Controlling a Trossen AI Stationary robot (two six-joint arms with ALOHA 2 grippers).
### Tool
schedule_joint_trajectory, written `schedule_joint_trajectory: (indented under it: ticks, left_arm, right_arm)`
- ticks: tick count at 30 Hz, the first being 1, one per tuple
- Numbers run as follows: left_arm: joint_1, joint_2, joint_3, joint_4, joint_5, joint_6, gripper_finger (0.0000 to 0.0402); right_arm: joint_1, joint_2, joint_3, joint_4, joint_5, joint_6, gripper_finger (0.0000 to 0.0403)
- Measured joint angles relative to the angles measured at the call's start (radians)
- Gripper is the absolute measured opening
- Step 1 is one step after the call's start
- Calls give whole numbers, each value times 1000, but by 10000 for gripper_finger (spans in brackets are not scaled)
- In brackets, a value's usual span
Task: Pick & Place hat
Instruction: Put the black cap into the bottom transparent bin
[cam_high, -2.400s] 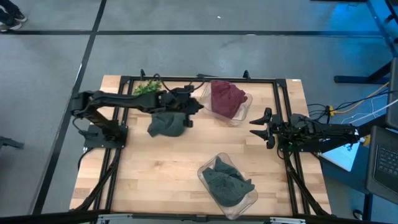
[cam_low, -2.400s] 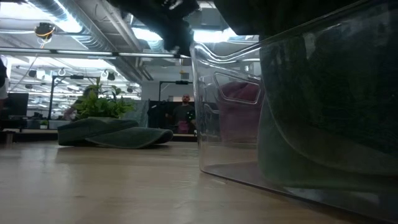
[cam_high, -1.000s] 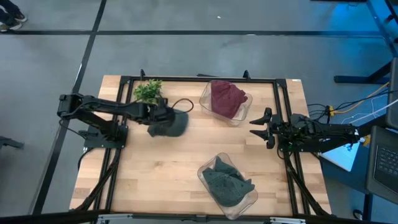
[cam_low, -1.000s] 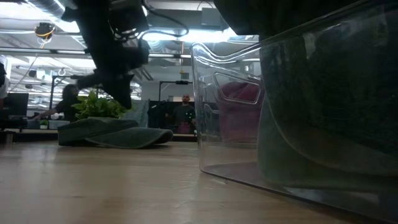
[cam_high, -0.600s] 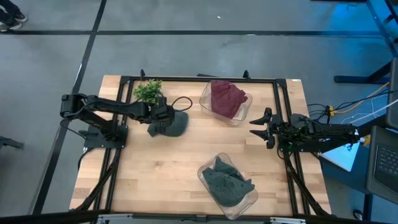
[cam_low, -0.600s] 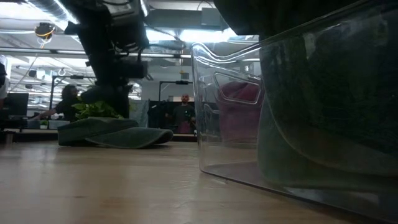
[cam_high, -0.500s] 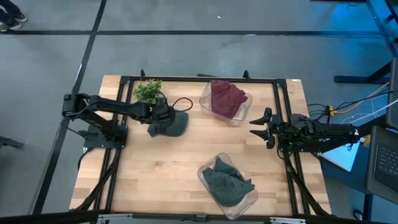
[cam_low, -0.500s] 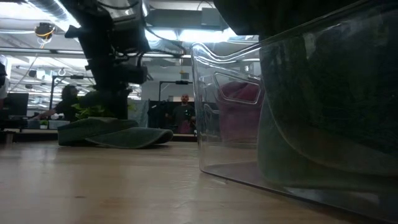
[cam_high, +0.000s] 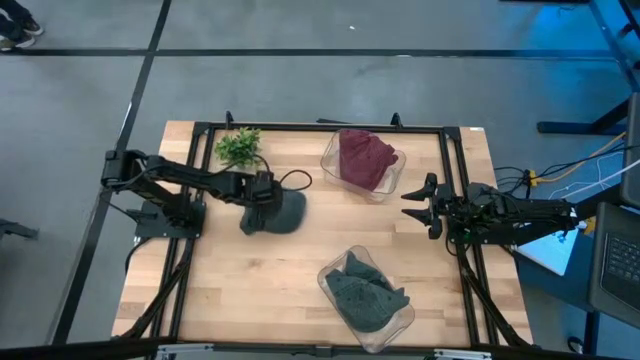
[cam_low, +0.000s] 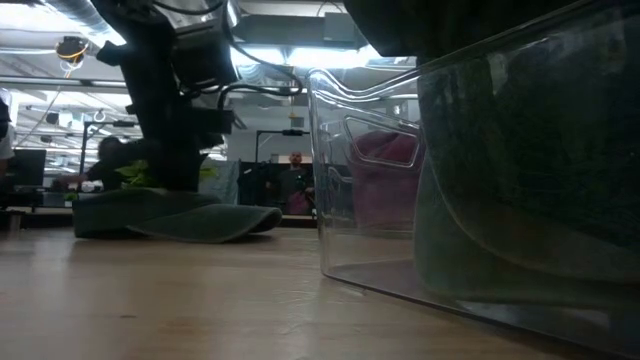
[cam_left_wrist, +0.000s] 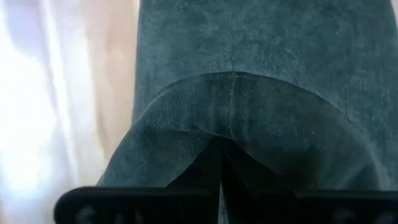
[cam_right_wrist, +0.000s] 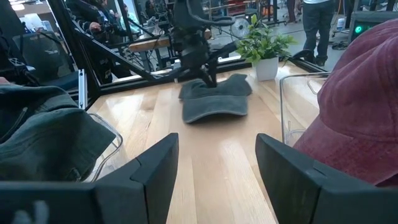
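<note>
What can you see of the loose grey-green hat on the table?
The grey-green hat is a soft, denim-like cap with stitched seams, lying flat on the wooden table left of centre, outside both clear bins, just in front of the small plant. The left hand is down on its left part, shut, pressing on the fabric without gripping it.

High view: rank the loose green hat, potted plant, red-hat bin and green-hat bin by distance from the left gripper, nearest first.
Measured from the left gripper, left of centre on the table:
1. Loose green hat: directly under the fingers.
2. Potted plant: toward the far edge, slightly left.
3. Red-hat bin: far edge, to the right.
4. Green-hat bin: near edge, right.
</note>
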Motion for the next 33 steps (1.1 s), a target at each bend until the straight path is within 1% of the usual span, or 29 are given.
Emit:
schedule_joint_trajectory:
  ticks: [5,11,16,20,26,33]
  left_arm:
    - [-40,0,0,-3,65,-48,2]
    - [-98,0,0,-27,201,-129,3]
    - [-163,0,0,-39,280,-180,1]
    - [-233,0,0,-40,289,-204,2]
    - [-357,-1,0,-40,290,-291,2]
    - [-519,-1,0,-39,279,-457,1]
  right_arm:
    - [0,0,0,0,0,0,213]
    - [0,0,0,0,0,0,213]
    - [0,0,0,0,0,0,213]
    - [0,0,0,0,0,0,213]
    - [0,0,0,0,0,0,213]
    - [0,0,0,0,0,0,213]
